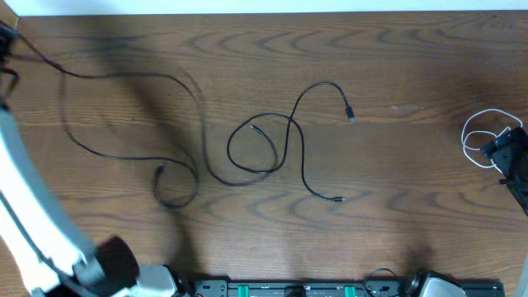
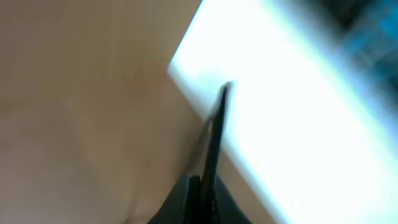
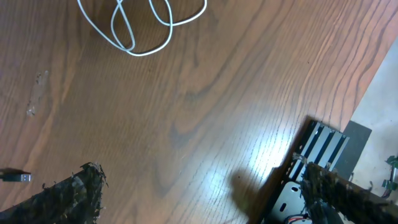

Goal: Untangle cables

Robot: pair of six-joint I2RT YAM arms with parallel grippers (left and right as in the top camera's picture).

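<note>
A long black cable (image 1: 132, 76) runs from the far left corner across the left half of the table and ends in a small loop (image 1: 177, 198). My left gripper (image 1: 5, 49) sits at that corner, shut on this cable; the blurred left wrist view shows the jaws (image 2: 202, 186) closed on the black cord (image 2: 214, 137). Two more black cables (image 1: 272, 144) lie looped over each other in the middle, with plugs at the far right (image 1: 351, 115) and near right (image 1: 338, 199). The white cable (image 1: 483, 132) lies coiled at the right, (image 3: 143, 31). My right gripper (image 1: 505, 150) is open and empty beside it (image 3: 202, 180).
The table's far edge (image 1: 264, 14) meets a white surface (image 2: 298, 112). A black rail with green parts (image 1: 289, 289) runs along the near edge, also in the right wrist view (image 3: 311, 162). The white left arm (image 1: 33, 214) spans the left side.
</note>
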